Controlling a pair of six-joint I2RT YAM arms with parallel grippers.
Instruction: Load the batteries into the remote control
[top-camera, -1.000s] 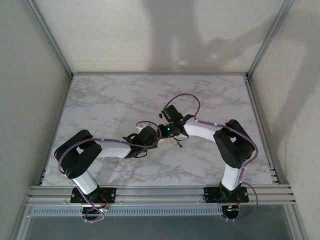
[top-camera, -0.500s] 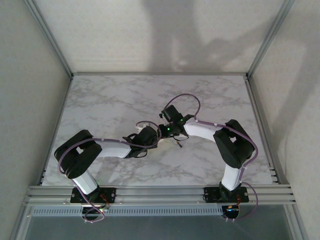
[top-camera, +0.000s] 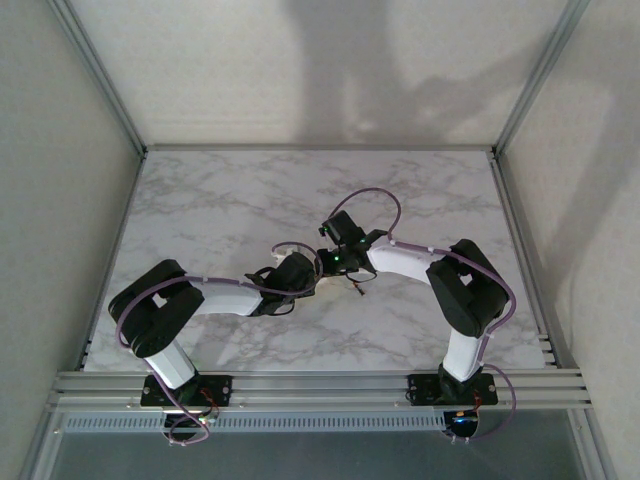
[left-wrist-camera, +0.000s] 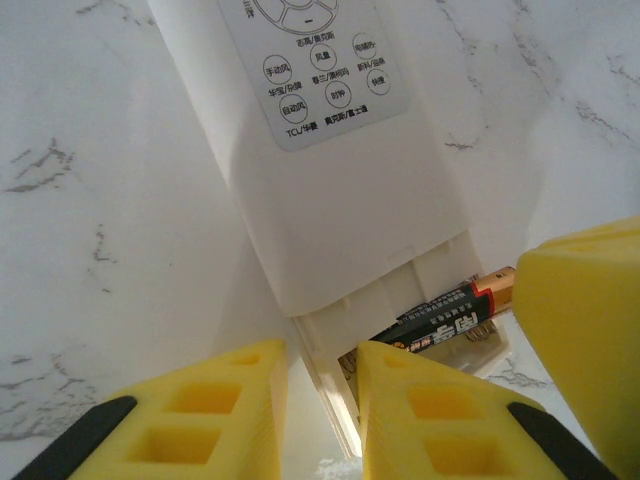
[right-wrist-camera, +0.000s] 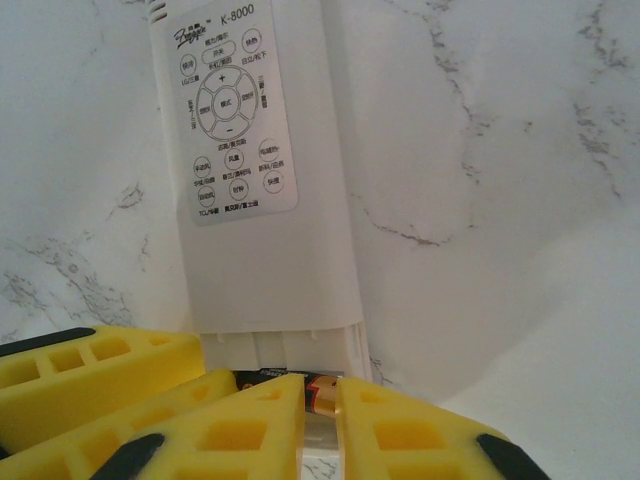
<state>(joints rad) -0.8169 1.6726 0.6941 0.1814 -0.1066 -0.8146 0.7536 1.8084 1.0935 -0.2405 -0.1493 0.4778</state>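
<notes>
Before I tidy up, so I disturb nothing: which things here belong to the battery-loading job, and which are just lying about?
Job: remote control; battery at its open compartment; left gripper on the remote control; right gripper on the battery.
Just there: marble table; metal frame.

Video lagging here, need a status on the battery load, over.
Left fingers clamped on remote control's open end. Right fingers pinching battery, aslant in the compartment, not yet flat. Nothing blocking.
</notes>
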